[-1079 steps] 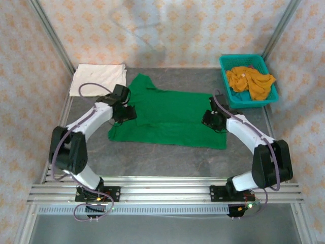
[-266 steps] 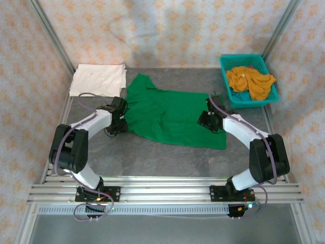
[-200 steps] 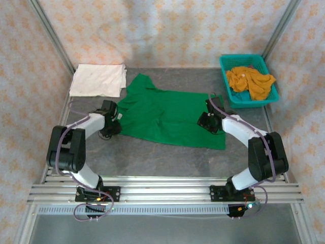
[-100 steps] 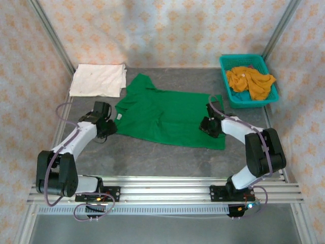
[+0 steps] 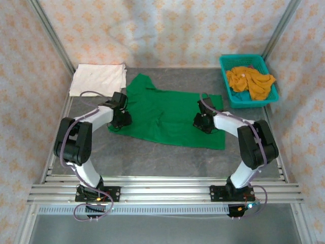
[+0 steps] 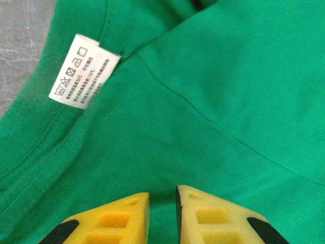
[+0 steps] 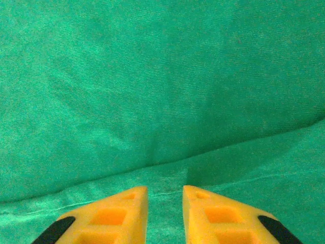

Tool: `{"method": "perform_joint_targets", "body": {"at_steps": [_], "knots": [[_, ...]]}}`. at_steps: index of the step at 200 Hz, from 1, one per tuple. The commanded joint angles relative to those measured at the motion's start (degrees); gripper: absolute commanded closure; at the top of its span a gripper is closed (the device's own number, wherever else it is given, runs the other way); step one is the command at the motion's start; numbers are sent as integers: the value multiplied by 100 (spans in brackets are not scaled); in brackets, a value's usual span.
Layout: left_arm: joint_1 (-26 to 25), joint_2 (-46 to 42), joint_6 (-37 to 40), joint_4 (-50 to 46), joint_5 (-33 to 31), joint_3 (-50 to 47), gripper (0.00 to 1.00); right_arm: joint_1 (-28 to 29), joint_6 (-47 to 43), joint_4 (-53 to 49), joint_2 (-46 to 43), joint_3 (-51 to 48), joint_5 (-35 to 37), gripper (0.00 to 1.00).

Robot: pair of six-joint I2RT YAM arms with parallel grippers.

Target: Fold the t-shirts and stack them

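Lying spread across the middle of the grey table [image 5: 152,152], the bright green t-shirt [image 5: 167,114] is seen from above with its length running left to right, and one sleeve [image 5: 140,83] is pointed toward the far edge. The left gripper [image 5: 121,119] is set down on the shirt's left end. The right gripper [image 5: 201,122] is set on its right part, a little inside the right edge. The two are held well apart, with most of the shirt between them.

In the left wrist view, the yellow fingers [image 6: 127,216] are drawn close together, with only a narrow slit of green cloth shown between the tips. Whether any cloth is pinched cannot be told. A white care label [image 6: 84,71] is seen ahead and to the left of the tips, sewn at the stitched neckline, and a seam is run diagonally across the cloth to the right. A patch of bare table is caught in the upper left corner of that view.

In the right wrist view, the fingers [image 7: 106,216] are likewise brought near each other, a slim gap being left. A low fold is raised across the cloth just ahead of the tips, but a grip on it cannot be confirmed.

A cream-white t-shirt [image 5: 99,80] is laid folded flat at the far left corner, apart from the green one. At the far right, mustard-orange t-shirts [image 5: 251,81] are heaped loosely in a teal plastic basket [image 5: 254,102].
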Motion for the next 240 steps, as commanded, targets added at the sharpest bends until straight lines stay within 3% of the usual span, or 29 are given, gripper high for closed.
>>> {"method": "perform_joint_targets", "body": {"at_steps": [1, 45, 94, 134, 157, 175, 201, 240], "knots": [[292, 28, -203, 285, 17, -203, 79, -16, 158, -5, 119, 56, 343, 74], [473, -511, -564, 348, 40, -1422, 79, -85, 258, 135, -11, -427, 36, 73], [125, -2295, -1290, -173, 47, -2849, 79, -103, 504, 77, -948, -1460, -30, 71], [-102, -3616, -1681, -828, 97, -3031, 79, -107, 489, 0, -1223, -1582, -142, 71], [-98, -3851, -1248, -1035, -306, -2358, 78, -86, 188, -149, -1288, -1022, -46, 71], [-98, -3442, -739, -1047, -542, -1651, 77, -71, -21, -223, -1199, -528, 117, 70], [-94, -2319, 193, -791, -528, -295, 72, -72, -258, -336, -886, 266, 258, 70], [-101, 17, 1023, -1433, -786, 2669, 68, -67, -406, -161, -444, 1180, 95, 69]]}}
